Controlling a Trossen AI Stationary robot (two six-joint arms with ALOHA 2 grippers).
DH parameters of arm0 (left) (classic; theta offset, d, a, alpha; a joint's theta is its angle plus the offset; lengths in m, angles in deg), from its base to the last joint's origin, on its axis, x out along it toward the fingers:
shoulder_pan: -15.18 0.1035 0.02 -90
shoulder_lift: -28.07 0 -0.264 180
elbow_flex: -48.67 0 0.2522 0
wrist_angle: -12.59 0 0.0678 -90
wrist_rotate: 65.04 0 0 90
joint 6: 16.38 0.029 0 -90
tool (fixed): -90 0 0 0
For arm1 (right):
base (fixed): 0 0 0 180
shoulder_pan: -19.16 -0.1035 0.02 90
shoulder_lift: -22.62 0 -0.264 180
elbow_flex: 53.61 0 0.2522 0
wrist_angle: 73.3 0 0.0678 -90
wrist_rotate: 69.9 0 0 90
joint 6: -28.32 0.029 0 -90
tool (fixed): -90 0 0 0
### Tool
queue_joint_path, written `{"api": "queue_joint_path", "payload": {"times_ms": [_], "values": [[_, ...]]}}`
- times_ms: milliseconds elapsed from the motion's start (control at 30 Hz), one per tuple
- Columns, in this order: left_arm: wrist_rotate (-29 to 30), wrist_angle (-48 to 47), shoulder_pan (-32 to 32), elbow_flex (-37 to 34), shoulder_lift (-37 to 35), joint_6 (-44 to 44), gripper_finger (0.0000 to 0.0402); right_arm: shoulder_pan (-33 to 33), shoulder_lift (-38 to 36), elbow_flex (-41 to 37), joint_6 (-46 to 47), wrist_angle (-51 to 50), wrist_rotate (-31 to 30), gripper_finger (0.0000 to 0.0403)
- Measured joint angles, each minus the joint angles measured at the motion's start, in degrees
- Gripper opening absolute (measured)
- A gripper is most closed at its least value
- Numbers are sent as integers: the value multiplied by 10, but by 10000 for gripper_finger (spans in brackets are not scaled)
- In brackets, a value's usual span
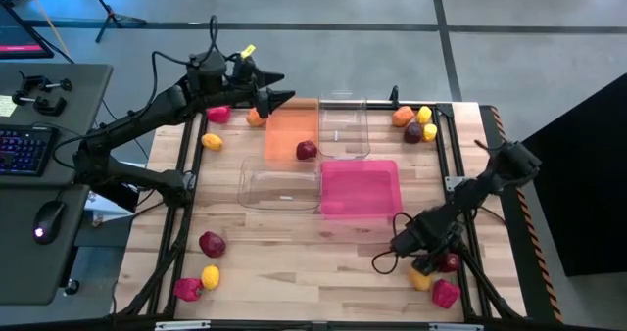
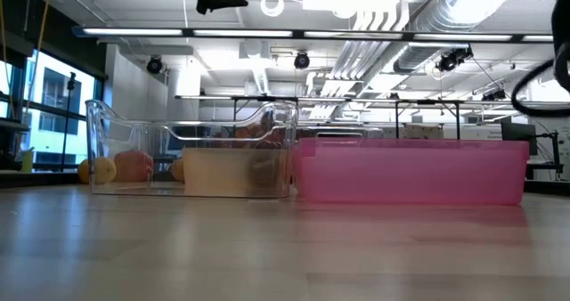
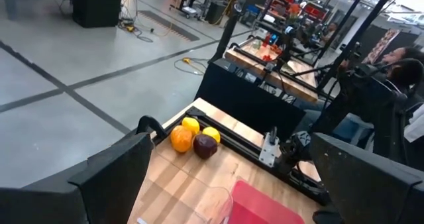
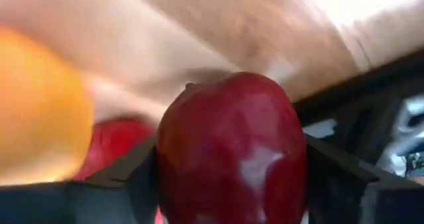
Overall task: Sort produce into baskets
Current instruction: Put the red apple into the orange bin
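My right gripper [image 1: 438, 257] is near the table's near right corner, shut on a dark maroon apple [image 4: 232, 151]. A yellow-orange fruit [image 1: 421, 279] and a pink-red one [image 1: 446, 293] lie on the table beside it. My left gripper [image 1: 276, 88] is open and empty, above the far edge of the translucent orange bin [image 1: 286, 125], which holds one maroon fruit [image 1: 307, 151]. Two clear bins [image 1: 344, 125] [image 1: 279, 186] and the pink bin [image 1: 361, 189] stand at the table's middle. My right gripper pinches the maroon apple between its two fingers, one on each side of it [image 4: 173, 164]. The apple fills the gap between the fingers [image 4: 331, 177]. Whether it rests on the table or is lifted, I cannot tell.
Several fruits lie at the far right by the black rail [image 1: 413, 123] and also show in the left wrist view [image 3: 195, 138]. Three more lie at the far left [image 1: 218, 114], and three at the near left [image 1: 210, 262]. A desk with a keyboard [image 1: 24, 147] stands left of the table.
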Motion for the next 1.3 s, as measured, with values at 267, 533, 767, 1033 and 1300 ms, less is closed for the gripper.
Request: {"api": "queue_joint_path", "payload": {"times_ms": [267, 533, 767, 1033, 1300], "values": [[0, 12, 12, 2, -11, 19, 399, 61, -116, 110, -58, -132, -128, 259], [0, 14, 27, 32, -26, 27, 399, 240, -191, 245, -253, -92, -484, 259], [-17, 10, 26, 33, -25, 56, 399, 427, -116, 255, -462, 221, -517, 264], [-90, -8, 26, 32, -79, 54, 399, 509, 83, 282, -527, 631, -378, 267], [-89, -62, 26, 31, -138, 24, 399, 536, 211, 383, -468, 622, -376, 268]]}}
